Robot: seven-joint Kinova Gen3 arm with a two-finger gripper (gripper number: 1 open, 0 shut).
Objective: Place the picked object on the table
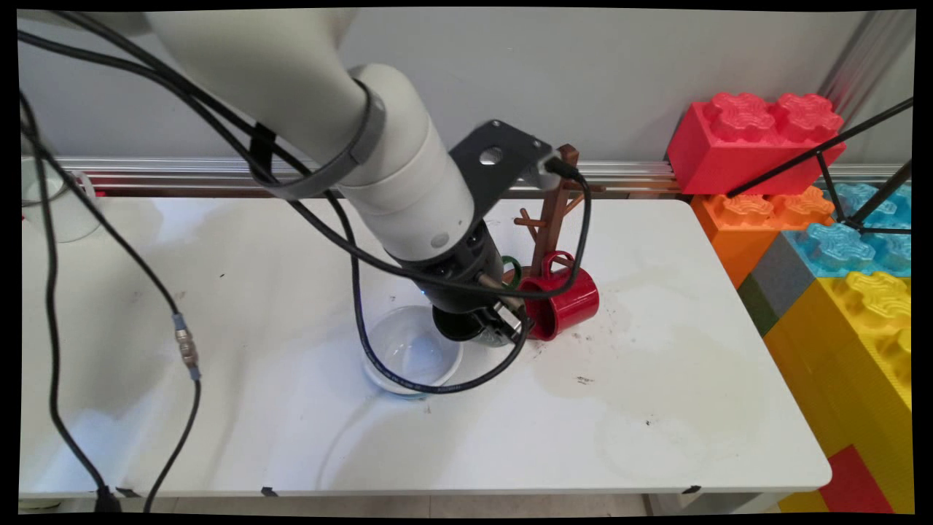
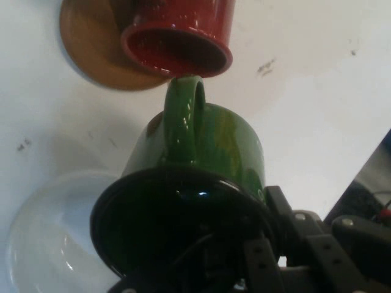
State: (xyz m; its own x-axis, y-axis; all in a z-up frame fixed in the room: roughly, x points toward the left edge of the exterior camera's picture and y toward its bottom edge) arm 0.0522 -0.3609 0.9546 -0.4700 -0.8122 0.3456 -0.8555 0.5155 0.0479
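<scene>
Two mugs crowded the wooden mug tree (image 1: 555,211) on the white counter (image 1: 656,379): the red mug (image 1: 563,300) hung there, and the tool (image 1: 490,329) was clamped on the rim of the green mug (image 2: 201,149), held just beside it above the white bowl (image 1: 410,354).

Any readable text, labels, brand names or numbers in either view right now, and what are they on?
None can be read in either view.
Green mug: plain, no print showing.
Red mug: plain.
Toy bricks: only moulded studs, no lettering.
Arm: no lettering on the visible part.
</scene>
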